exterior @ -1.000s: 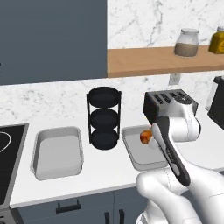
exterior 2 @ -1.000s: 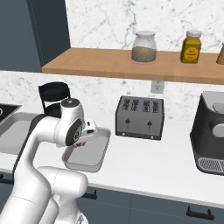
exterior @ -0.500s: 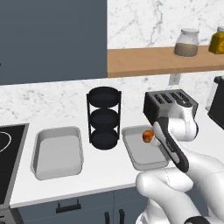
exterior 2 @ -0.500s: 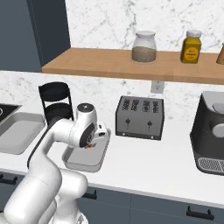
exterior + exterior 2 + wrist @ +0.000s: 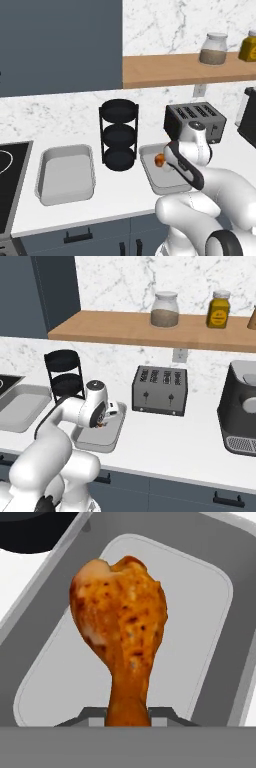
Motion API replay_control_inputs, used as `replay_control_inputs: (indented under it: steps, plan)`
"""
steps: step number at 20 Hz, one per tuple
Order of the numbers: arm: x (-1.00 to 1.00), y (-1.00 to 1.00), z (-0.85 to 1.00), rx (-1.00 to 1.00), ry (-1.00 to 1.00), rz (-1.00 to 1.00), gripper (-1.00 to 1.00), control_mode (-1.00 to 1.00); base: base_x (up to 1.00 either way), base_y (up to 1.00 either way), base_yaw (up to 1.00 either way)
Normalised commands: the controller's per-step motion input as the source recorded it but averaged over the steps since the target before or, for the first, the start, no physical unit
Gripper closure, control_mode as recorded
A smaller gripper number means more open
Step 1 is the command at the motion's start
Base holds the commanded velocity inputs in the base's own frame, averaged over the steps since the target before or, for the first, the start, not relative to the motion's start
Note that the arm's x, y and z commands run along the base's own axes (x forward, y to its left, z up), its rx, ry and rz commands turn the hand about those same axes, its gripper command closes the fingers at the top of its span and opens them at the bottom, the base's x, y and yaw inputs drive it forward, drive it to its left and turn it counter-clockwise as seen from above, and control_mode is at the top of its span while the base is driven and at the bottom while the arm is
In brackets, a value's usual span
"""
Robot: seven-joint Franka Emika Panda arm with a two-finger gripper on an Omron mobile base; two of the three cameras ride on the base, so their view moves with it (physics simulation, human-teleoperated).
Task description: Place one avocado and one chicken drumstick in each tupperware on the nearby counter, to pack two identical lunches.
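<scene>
Holding: the tool is clenched on the bony end of the chicken drumstick, meat end hanging over the right tupperware
Step tip: I'd lower it until the fat end is nearly on the tub floor, keep it centred, then let go, since it's round and could roll
Watch out: rack sits just beside the tub, and the toaster is near on the other side
Drumstick look: mottled orange-brown roasted skin, bulbous top tapering to a thin shank
Tubs: smooth grey, shallow, rounded corners; the left tupperware sits well apart on the white surface
Avocado: can't spot one here
</scene>
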Motion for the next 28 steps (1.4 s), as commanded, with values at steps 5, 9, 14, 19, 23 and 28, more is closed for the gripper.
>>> replay_control_inputs:
  steps: [5, 9, 14, 19, 23, 28]
  plan:
    - [0.10, -0.01, -0.33, -0.01, 0.00, 0.00, 1.00, -1.00, 0.00, 0.00, 0.00]
    - [0.19, 0.00, -0.39, -0.01, -0.02, 0.00, 1.00, -1.00, 0.00, 0.00, 0.00]
    - [0.27, 0.00, -0.27, -0.01, -0.15, 0.00, -1.00, -1.00, 0.00, 0.00, 0.00]
    - [0.10, 0.00, -0.20, -0.01, -0.09, 0.00, -1.00, -1.00, 0.00, 0.00, 0.00]
    - [-0.41, 0.05, 0.33, 0.00, 0.00, 0.00, -1.00, -1.00, 0.00, 0.00, 0.00]
    - [-0.76, 0.11, 0.73, 0.00, -0.08, -0.12, -1.00, -1.00, 0.00, 0.00, 0.00]
